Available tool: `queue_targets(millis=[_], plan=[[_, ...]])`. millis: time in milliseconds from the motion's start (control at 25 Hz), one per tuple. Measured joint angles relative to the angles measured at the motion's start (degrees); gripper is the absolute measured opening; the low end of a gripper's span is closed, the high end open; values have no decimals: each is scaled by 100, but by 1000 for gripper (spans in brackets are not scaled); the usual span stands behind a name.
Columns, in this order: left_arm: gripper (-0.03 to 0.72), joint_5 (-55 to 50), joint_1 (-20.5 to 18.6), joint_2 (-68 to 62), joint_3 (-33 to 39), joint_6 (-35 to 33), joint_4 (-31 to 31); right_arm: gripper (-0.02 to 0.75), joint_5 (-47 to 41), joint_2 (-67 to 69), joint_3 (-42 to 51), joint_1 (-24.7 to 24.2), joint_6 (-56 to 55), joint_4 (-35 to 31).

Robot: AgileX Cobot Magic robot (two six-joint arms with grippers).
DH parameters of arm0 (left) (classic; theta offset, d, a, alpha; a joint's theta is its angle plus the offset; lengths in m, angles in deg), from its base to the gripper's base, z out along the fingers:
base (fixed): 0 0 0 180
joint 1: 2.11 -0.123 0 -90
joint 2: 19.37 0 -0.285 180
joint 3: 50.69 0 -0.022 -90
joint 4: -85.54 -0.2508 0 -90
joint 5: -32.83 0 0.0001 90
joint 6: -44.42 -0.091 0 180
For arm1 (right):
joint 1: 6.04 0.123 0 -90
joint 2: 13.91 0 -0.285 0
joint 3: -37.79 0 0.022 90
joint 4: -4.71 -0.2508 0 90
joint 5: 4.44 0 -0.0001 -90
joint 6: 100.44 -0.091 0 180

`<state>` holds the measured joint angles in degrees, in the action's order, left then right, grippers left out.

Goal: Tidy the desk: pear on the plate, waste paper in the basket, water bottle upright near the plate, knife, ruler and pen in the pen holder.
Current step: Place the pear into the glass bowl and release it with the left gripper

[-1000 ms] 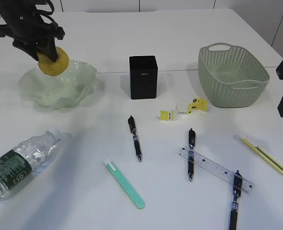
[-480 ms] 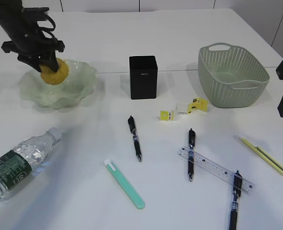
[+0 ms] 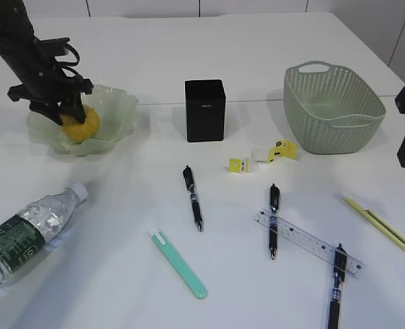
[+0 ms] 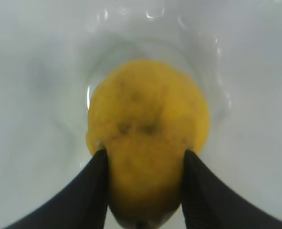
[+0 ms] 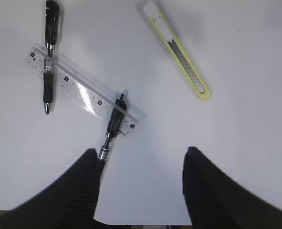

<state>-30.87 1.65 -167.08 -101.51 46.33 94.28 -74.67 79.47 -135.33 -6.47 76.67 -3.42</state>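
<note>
On the large white smooth worktop, nearest lies the small clear plastic water bottle with white cap and dark green label, on its side; further right the clear transparent plastic ruler crosses two black pens; the right claw hangs over bare worktop, jaws apart and empty; farther back, the left claw clasps the lumpy yellow pear inside the pale green ruffled glass plate.
</note>
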Motion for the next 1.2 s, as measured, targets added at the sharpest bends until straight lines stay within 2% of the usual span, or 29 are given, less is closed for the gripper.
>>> queue_targets(millis=[1200], plan=[[328,35,0,-95,-13,0,129,440,0,0,0,0,0,-45]])
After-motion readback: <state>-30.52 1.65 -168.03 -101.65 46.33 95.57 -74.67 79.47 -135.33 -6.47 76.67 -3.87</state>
